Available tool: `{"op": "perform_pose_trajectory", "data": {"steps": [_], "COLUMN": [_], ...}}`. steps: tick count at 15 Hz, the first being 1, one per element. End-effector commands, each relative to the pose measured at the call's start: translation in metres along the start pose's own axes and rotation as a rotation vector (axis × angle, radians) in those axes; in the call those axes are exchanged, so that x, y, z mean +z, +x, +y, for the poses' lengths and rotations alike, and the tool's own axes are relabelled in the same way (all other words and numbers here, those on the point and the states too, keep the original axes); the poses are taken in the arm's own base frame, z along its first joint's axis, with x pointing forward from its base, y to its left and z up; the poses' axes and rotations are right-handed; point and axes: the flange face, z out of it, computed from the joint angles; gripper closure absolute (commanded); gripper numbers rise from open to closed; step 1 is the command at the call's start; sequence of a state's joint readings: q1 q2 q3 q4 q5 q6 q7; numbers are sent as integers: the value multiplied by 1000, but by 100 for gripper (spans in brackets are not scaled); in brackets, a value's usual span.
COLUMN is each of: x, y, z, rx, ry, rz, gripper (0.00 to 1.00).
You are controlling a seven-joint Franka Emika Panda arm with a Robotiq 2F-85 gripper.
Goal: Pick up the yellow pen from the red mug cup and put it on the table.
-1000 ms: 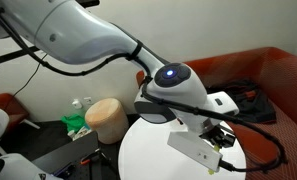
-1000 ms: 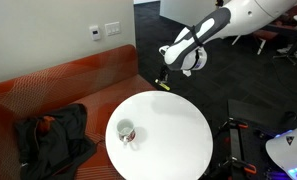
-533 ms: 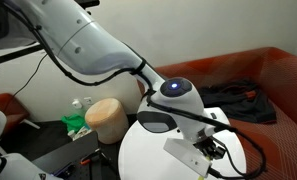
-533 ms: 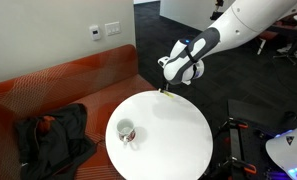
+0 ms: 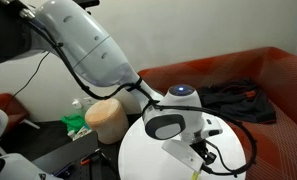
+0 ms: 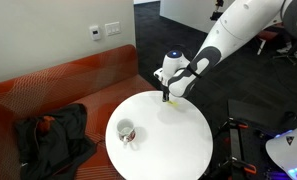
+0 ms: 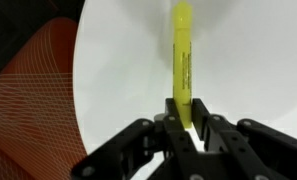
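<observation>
The yellow pen (image 7: 181, 55) is being clamped at one end by the closed jaws of the gripper (image 7: 185, 120). It is being held low over the white table (image 6: 178, 140), apparently for laying down, well apart from the red mug cup (image 6: 125, 131). Beyond the mug, the table is being flanked by an orange sofa (image 6: 48, 90).

The yellow pen (image 7: 182, 55), clamped at one end by the gripper (image 7: 185, 118), hangs over the round white table (image 6: 178, 140). The mug (image 6: 125, 131) stands upright, well apart.
</observation>
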State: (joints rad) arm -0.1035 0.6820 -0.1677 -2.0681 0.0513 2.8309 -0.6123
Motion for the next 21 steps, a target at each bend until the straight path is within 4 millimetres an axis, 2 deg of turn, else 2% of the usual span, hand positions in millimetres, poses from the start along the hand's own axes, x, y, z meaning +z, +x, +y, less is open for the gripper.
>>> {"op": "perform_pose_trajectory", "data": {"steps": [1, 2, 3, 5, 9, 11, 21], "x": [1, 2, 2, 3, -2, -10, -69], "y": [11, 13, 14, 16, 16, 13, -9], "z": [2, 2, 1, 1, 0, -2, -19], "rx": [2, -4, -7, -11, -26, -43, -93], "ry": [17, 20, 22, 27, 22, 8, -58], "rz": [-33, -38, -44, -53, -48, -34, 98], "gripper": [95, 95, 54, 47, 16, 1, 0]}}
